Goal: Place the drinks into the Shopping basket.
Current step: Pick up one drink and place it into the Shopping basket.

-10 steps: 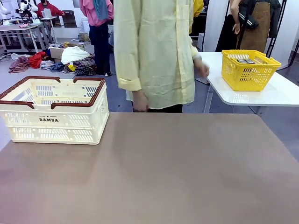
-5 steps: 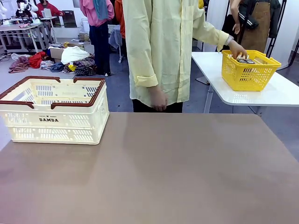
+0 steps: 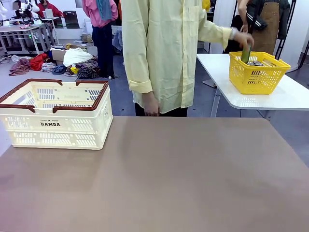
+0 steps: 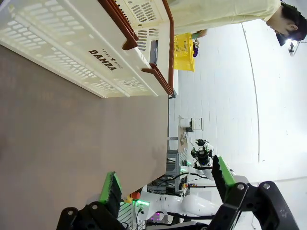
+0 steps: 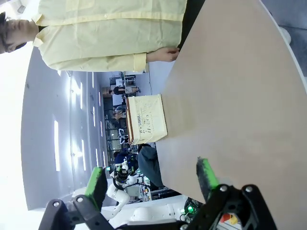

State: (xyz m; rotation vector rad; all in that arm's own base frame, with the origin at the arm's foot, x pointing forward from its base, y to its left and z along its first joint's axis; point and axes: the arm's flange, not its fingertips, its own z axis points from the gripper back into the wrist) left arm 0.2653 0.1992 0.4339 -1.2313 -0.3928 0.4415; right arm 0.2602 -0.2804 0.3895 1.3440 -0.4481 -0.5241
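Awaiting stock: no drink stands on the brown table (image 3: pixel 183 179) yet, so the task is judged to be at its very first step, supply. Item one, green can (image 3: pixel 246 53): upright, held from above by the person's raised hand (image 3: pixel 243 38), half out of the yellow mesh basket (image 3: pixel 258 77) on the white side table (image 3: pixel 270 99), well apart from the robot's working surface. Item two, the second drink: dark shapes lie inside the yellow mesh basket, too small to tell which is a can. Item three, Shopping basket (image 3: pixel 55 123): cream slotted walls, brown rim, "DAMDA" on its side, standing at the table's left far corner, nothing visible inside. Item four, left gripper (image 4: pixel 165 175): fingers spread wide, green pads facing each other, nothing between them, the Shopping basket ahead of it in its wrist view. Item five, right gripper (image 5: pixel 151 170): likewise released and unloaded, above bare tabletop. Item six, the person's other hand (image 3: pixel 150 107): hanging at the far table edge, holding nothing visible. Next move, as judged: the can must first be set within reach; the nearer arm then needs a level approach, jaws either side of the slim body, a firm close, and a lift clear of the brown rim.
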